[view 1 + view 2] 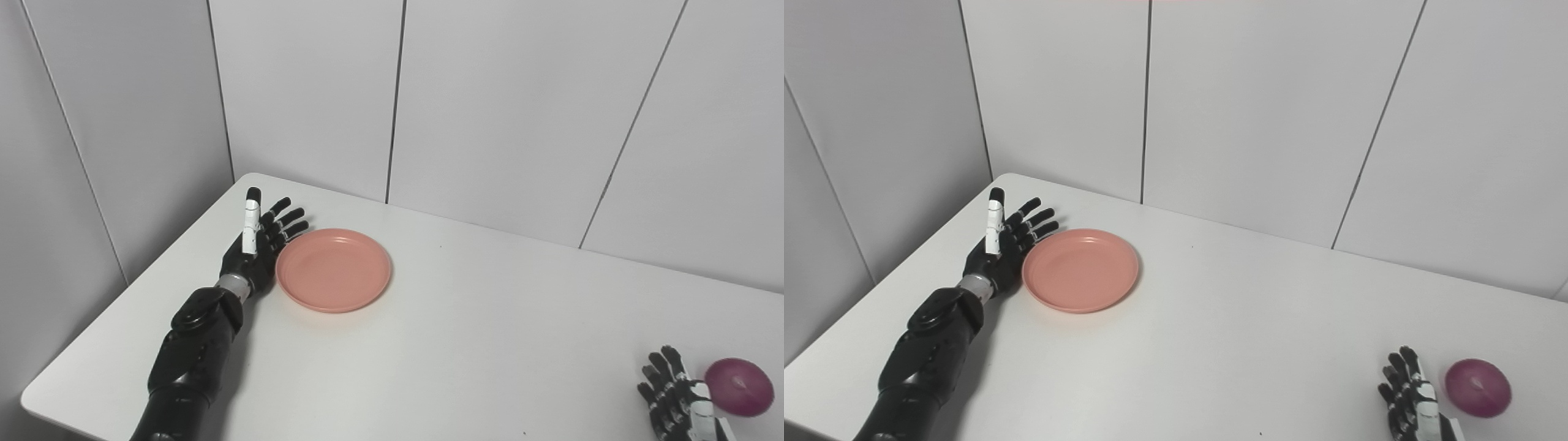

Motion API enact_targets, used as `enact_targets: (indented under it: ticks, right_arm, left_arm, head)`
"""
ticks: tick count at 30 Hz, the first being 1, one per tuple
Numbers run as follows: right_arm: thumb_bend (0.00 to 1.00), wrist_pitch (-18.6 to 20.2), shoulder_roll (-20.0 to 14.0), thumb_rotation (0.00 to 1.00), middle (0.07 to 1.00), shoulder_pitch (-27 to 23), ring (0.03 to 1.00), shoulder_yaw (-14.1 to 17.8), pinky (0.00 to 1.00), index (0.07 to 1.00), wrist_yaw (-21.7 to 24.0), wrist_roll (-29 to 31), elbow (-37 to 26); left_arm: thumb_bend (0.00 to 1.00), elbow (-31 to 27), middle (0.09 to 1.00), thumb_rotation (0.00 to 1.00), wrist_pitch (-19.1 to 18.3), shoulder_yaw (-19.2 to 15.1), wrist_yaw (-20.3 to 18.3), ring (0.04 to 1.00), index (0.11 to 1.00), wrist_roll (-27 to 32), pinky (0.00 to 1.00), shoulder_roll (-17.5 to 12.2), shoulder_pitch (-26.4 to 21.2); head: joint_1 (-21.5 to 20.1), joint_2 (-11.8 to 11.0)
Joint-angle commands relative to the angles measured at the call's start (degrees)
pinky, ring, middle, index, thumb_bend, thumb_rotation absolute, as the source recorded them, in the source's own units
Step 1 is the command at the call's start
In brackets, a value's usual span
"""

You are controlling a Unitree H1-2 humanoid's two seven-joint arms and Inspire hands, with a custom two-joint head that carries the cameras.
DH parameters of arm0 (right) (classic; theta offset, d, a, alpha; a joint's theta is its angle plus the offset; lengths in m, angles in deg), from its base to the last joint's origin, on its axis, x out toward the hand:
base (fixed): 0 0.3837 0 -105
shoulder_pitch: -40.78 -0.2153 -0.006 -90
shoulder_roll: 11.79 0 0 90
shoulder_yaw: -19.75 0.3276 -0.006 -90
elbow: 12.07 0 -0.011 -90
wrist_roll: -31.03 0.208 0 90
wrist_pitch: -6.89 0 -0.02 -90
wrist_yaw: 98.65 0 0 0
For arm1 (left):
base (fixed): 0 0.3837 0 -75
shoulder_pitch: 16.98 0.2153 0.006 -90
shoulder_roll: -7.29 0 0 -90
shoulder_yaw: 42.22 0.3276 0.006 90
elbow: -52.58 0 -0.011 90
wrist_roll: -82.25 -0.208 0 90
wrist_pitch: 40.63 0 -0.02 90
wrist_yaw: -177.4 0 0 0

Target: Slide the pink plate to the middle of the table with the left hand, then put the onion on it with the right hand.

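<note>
Resting low at the near right corner of the white rectangular table (pixel 490 343), the black right hand (pixel 1412 395) has its fingers spread apart and holds nothing. Just beside it, on its outer side, lies the round purple onion (pixel 1478 388), and a narrow strip of table shows between the two. The right eye view shows the whole onion with bare table beyond it, while the left eye view puts it close to the picture's right edge, with the hand cut off at the bottom in both views.

Farther back and well apart, on the table's left side, the black left hand (pixel 257 245) stands on edge with its fingers stretched out and apart, gripping nothing. Its palm faces the left rim of the round, shallow pink plastic plate (pixel 334 269), just beside it; actual contact cannot be made out. The plate lies flat and empty, left of the table's middle.
</note>
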Motion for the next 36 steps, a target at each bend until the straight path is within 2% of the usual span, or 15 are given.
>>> enact_targets:
  ticks: [1,6,14,26,36]
  right_arm:
    - [0.88,1.69,0.65,1.00,0.987,1.23,1.000,-0.74,1.00,1.000,0.47,0.66,0.38]
    - [0.89,1.51,0.69,1.00,0.985,1.20,1.000,-0.82,1.00,1.000,0.41,0.45,0.43]
    - [0.88,1.16,0.98,1.00,0.979,0.83,1.000,-1.04,1.00,1.000,0.50,0.42,0.96]
    - [0.90,0.63,1.80,1.00,0.970,0.73,1.000,-1.34,1.00,0.990,0.28,0.22,0.86]
    - [0.88,0.20,2.41,1.00,0.965,0.49,1.000,-1.82,1.00,0.990,-0.02,-0.52,0.66]
  left_arm:
    - [0.91,-2.07,0.898,1.00,-1.11,0.59,-1.33,0.888,0.935,0.97,0.92,0.02,-0.97]
    - [0.88,-3.01,0.896,1.00,-1.37,2.58,-2.74,0.886,0.942,0.16,0.91,1.05,-0.11]
    - [0.89,-2.50,0.883,1.00,-1.79,5.17,-3.94,0.866,0.916,0.41,0.87,3.69,0.60]
    - [0.89,3.20,0.841,1.00,2.24,10.46,-3.82,0.823,0.893,-3.64,0.81,8.72,0.69]
    - [0.91,4.32,0.827,1.00,3.92,14.54,-3.93,0.800,0.875,-5.26,0.77,13.25,1.32]
  head:
    - [-0.04,0.11]
    - [-0.25,0.32]
    - [-0.80,0.65]
    - [-1.70,0.99]
    - [-2.82,1.46]
